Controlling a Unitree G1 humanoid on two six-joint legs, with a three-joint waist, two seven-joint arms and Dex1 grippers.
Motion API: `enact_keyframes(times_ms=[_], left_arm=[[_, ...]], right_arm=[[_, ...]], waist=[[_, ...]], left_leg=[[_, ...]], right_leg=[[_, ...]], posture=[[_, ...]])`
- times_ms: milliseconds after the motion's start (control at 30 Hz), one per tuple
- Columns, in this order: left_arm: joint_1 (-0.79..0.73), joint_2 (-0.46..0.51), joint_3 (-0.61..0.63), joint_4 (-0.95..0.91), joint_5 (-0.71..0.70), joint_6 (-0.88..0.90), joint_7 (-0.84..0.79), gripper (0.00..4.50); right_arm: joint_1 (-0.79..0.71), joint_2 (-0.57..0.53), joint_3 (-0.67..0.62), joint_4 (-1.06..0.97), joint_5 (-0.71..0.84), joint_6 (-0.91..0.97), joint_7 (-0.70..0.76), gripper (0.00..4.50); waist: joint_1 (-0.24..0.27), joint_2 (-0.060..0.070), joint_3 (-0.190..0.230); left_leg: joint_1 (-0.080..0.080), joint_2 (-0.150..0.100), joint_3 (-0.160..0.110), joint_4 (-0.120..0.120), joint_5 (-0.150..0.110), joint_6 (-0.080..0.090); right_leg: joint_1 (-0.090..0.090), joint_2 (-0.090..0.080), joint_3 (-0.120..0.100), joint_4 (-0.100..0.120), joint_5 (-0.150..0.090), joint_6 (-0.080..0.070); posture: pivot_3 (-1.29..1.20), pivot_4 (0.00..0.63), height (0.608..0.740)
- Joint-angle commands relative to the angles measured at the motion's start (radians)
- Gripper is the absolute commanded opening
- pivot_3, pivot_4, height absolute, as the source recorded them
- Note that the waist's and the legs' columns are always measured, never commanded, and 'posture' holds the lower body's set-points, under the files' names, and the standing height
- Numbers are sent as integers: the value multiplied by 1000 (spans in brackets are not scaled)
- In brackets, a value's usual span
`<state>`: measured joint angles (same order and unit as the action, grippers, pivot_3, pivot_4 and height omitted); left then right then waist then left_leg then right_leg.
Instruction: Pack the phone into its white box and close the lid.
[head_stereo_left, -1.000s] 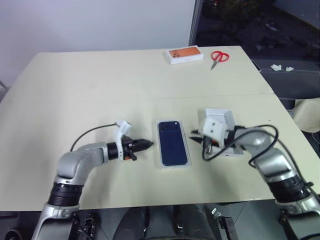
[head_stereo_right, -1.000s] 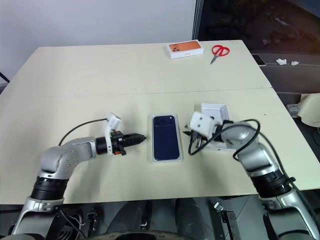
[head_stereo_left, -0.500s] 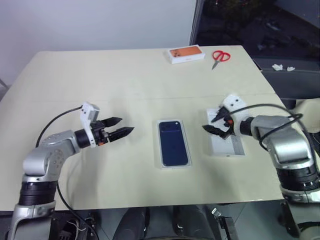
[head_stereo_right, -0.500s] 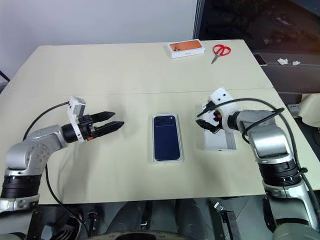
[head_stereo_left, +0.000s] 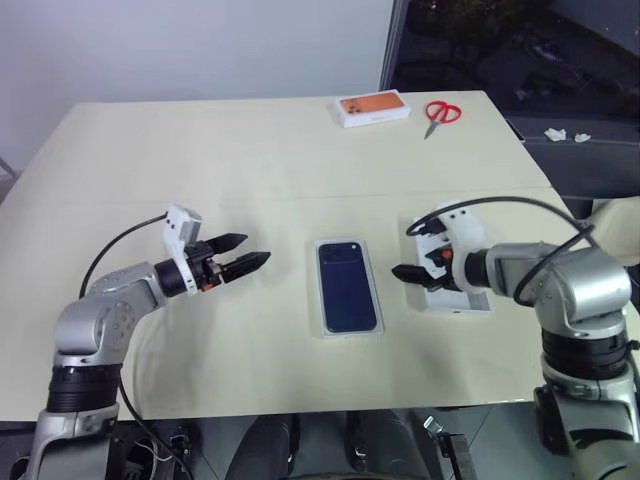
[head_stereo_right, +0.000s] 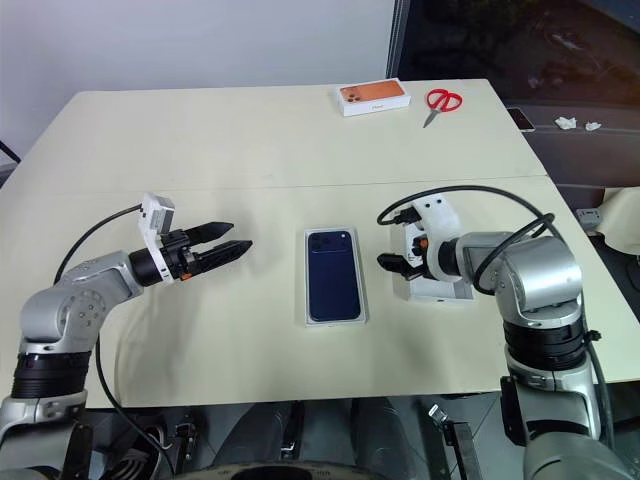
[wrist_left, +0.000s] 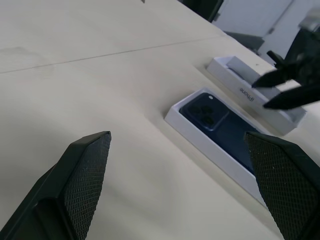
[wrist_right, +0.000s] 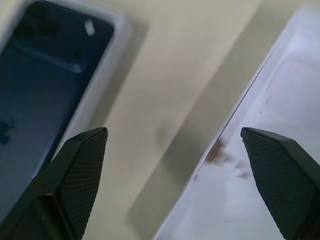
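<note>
While both arms hover over the bench, the scene reads so:

Left pincer (head_stereo_left: 250, 262): spread wide, nothing between its fingers, held above bare bench well to the left of the boxed phone. A second ago it was nearly closed with its tips just beside the box's left edge; it has since drawn away to the left and opened.

Right pincer (head_stereo_right: 388, 262): spread wide, empty, tips over the bench between the central box and the white tray to its right. A second ago it sat lower by that tray, nearly closed; since then the wrist has turned over and the fingers have parted.

Phone (head_stereo_left: 349, 286): one, dark navy, camera cluster at the far corner, lying flat inside the white box (head_stereo_left: 372, 262) at mid-bench, unmoved since the earlier frames.

White tray (wrist_left: 234, 67): one, open, empty, lying just right of the boxed phone beneath the right wrist; whether it is the lid I cannot tell.

Orange-topped box (head_stereo_left: 370, 109): one, at the far edge of the bench, unchanged.

Scissors (head_stereo_left: 438, 114): one red-handled pair, just right of the orange-topped box, unchanged.

Bench (head_stereo_left: 200, 170): one, pale cream.
</note>
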<state>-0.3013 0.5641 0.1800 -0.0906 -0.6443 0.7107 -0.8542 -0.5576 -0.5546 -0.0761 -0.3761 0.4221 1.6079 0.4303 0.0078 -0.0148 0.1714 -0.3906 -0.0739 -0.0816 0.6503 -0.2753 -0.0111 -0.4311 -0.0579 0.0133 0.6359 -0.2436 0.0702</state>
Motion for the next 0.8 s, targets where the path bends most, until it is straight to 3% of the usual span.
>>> enact_keyframes(times_ms=[33, 367, 800], left_arm=[[15, -9, 12, -57, -22, -6, 17, 4464], [15, -26, 7, -66, -23, -5, 36, 4464], [18, -39, 0, -74, -20, -4, 55, 4464]], right_arm=[[-21, -6, -38, 5, 106, 6, -124, 4471], [-91, -136, 50, 107, 421, 6, -378, 4471], [-152, -197, 86, 335, 895, 6, -769, 4471]], waist=[[-1, 0, 0], [-1, 0, 0], [-1, 0, 0]], left_leg=[[0, 0, 0, 0, 0, 0], [0, 0, 0, 0, 0, 0], [0, 0, 1, 1, 0, 1]], right_leg=[[0, 0, 0, 0, 0, 0], [0, 0, 0, 0, 0, 0], [1, 0, 0, 0, 0, 0]], posture=[[0, 150, 740], [0, 150, 740], [0, 150, 740]])
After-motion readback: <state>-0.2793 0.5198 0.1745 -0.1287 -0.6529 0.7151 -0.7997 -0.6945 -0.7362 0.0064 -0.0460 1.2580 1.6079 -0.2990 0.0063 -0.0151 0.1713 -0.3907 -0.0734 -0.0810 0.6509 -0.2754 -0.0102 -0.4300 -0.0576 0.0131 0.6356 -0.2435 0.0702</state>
